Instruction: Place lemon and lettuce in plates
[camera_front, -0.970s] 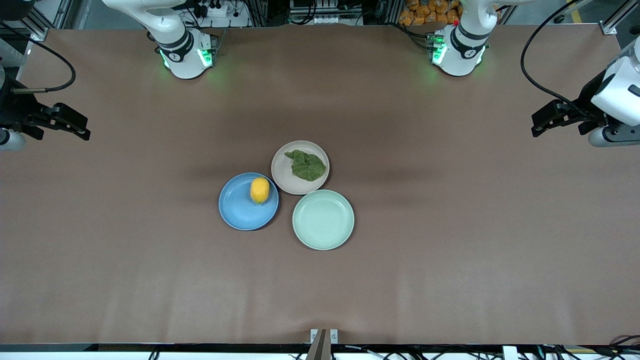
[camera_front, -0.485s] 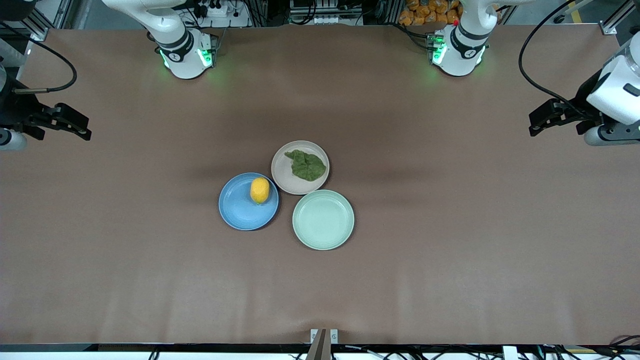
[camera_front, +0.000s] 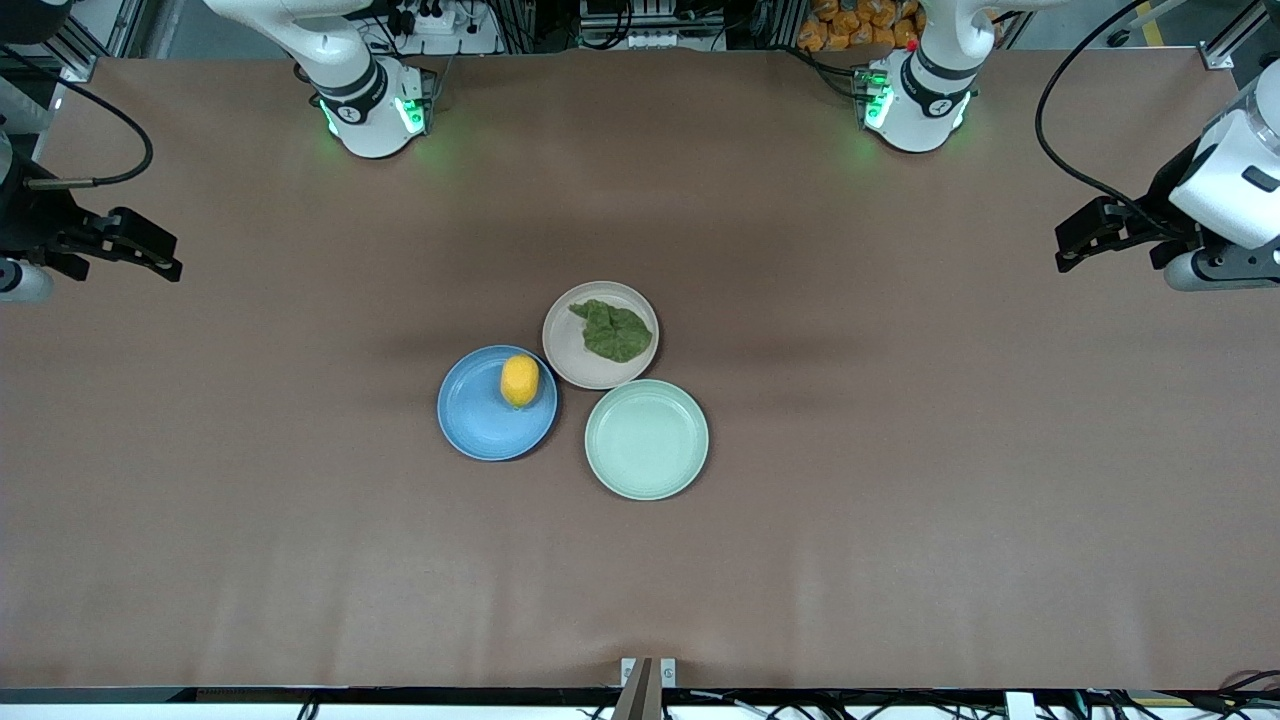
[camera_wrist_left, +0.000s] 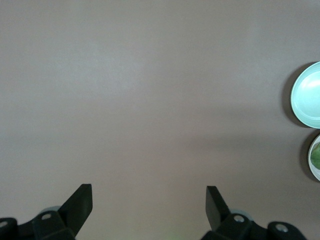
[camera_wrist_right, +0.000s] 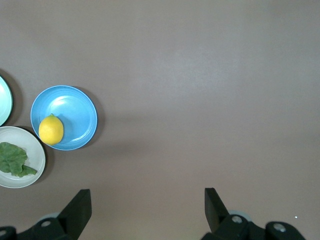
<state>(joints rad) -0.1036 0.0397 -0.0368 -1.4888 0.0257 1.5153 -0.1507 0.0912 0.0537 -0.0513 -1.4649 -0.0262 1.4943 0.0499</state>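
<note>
The lemon (camera_front: 519, 381) lies in the blue plate (camera_front: 480, 420) at the table's middle; both also show in the right wrist view, lemon (camera_wrist_right: 51, 129) in plate (camera_wrist_right: 75, 107). The lettuce (camera_front: 613, 331) lies in the beige-pink plate (camera_front: 567, 350), seen too in the right wrist view (camera_wrist_right: 14, 160). My left gripper (camera_front: 1070, 250) is open and empty, up over bare table at the left arm's end (camera_wrist_left: 148, 200). My right gripper (camera_front: 165, 262) is open and empty over bare table at the right arm's end (camera_wrist_right: 147, 202).
An empty pale mint-green plate (camera_front: 646, 439) touches the beige-pink plate, nearer to the front camera; its edge shows in the left wrist view (camera_wrist_left: 307, 95). The arm bases (camera_front: 372, 105) stand along the table's back edge.
The left gripper has drifted slightly toward the table's middle. The right gripper and the plates have not moved.
</note>
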